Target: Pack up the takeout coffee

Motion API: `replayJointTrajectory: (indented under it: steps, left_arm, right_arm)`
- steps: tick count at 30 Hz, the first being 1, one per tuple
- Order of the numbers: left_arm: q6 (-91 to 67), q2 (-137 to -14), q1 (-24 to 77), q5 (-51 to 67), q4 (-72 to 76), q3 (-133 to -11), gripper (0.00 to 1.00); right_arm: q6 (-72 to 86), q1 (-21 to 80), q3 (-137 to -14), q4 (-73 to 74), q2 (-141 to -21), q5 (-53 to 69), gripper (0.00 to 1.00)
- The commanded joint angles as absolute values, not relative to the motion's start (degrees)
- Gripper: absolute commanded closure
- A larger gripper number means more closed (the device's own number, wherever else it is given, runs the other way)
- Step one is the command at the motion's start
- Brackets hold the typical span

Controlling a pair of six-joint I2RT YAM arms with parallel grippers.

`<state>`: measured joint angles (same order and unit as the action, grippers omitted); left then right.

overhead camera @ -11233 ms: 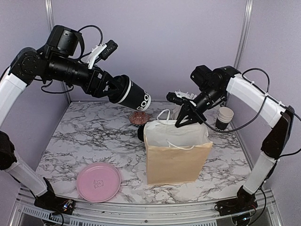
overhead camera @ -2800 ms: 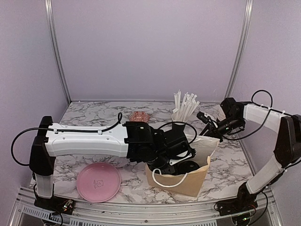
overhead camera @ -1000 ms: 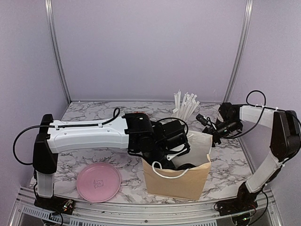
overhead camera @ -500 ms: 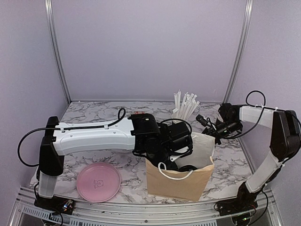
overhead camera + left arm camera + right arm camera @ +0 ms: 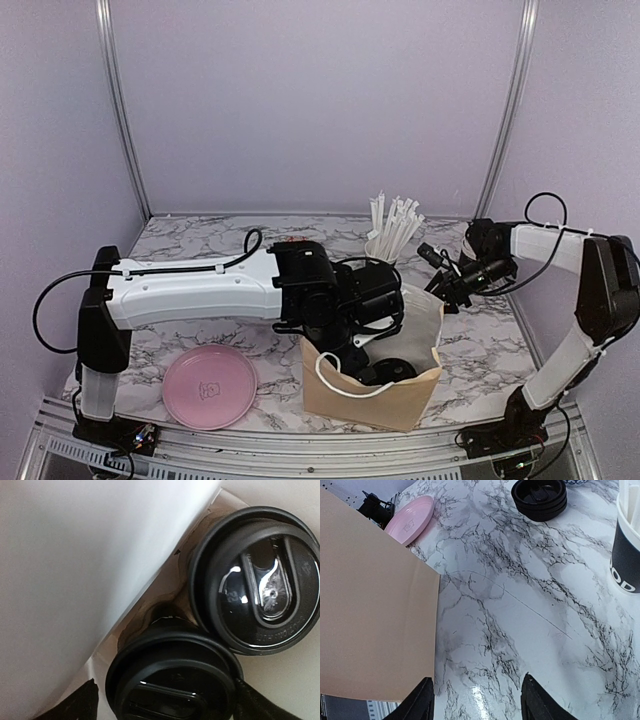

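One pink plate (image 5: 209, 386) lies at the front left of the table (image 5: 200, 270), well apart from the work. To its right, the left arm reaches down into the brown paper bag (image 5: 370, 400), whose mouth is spread wide enough to admit it. Its wrist view looks straight down on two takeout coffees (image 5: 257, 580) (image 5: 172, 675), lidded and upright, close against each other on the bag's floor. The left end effector (image 5: 165, 706) straddles the nearer cup with its jaws wider than the lid and one finger clear of it. I judge it released, so the cup stands on its own.

Behind the bag stands the cup of white straws (image 5: 393, 225), left out of the packing. Furthest right, the right end effector (image 5: 477, 702) sits just beside the bag's outer wall. Its jaws are apart with only bare table between them, so it grasps nothing. It is probably there to steady the bag.
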<state>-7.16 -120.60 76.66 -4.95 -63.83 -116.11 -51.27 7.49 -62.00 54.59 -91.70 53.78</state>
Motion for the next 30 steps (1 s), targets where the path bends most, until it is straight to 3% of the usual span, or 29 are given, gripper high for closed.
replayJointTrajectory:
  steps: [1, 16, 18, 19, 30]
  left_arm:
    - [-6.6, -117.6, 76.9, -5.4, -68.5, -117.6, 0.01]
    - [-3.2, -115.0, 75.9, -5.4, -63.5, -121.0, 0.05]
    - [-2.4, -115.2, 75.4, -3.1, -63.6, -120.8, 0.26]
    - [-2.3, -115.4, 75.2, -2.3, -63.7, -120.5, 0.29]
    - [-2.4, -115.5, 74.8, -5.9, -63.7, -123.5, 0.07]
  right_arm:
    - [-51.2, 7.1, -63.7, 55.9, -89.4, 54.8, 0.43]
    - [-48.5, 7.4, -70.8, 60.0, -86.5, 56.9, 0.45]
    - [-48.5, 7.7, -71.8, 60.8, -86.1, 57.0, 0.45]
    - [-48.4, 7.9, -72.1, 60.9, -85.8, 56.8, 0.45]
    - [-47.0, 8.1, -77.5, 63.5, -83.6, 57.0, 0.43]
